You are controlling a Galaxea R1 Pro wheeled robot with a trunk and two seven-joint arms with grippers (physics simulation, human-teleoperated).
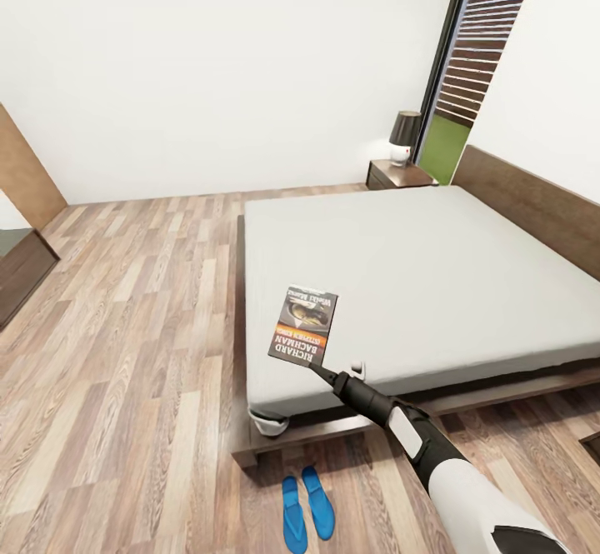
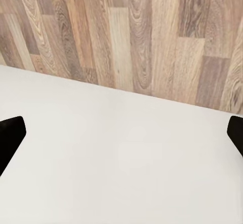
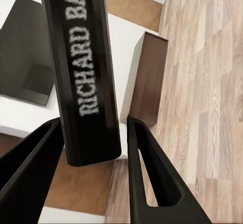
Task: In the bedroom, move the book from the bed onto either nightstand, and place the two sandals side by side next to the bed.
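Observation:
The book (image 1: 304,326), dark-covered with an orange band, is tilted up over the near part of the bed (image 1: 433,271), and my right gripper (image 1: 321,368) is shut on its lower edge. In the right wrist view its spine (image 3: 83,72) reading "RICHARD BAC" runs between the two black fingers (image 3: 152,173). Two blue sandals (image 1: 292,514) (image 1: 319,501) lie side by side on the floor by the bed's near corner. The nightstand (image 1: 398,175) stands at the far side of the bed by the headboard. My left gripper (image 2: 121,133) is open over a white surface, nothing between its fingertips (image 2: 10,135).
A dark-shaded lamp (image 1: 405,136) sits on the nightstand, beside the tall window (image 1: 475,62). Brown wooden furniture (image 1: 21,267) stands against the left wall. Wide wood floor (image 1: 133,329) spreads left of the bed. A brown cabinet (image 3: 152,77) shows past the book.

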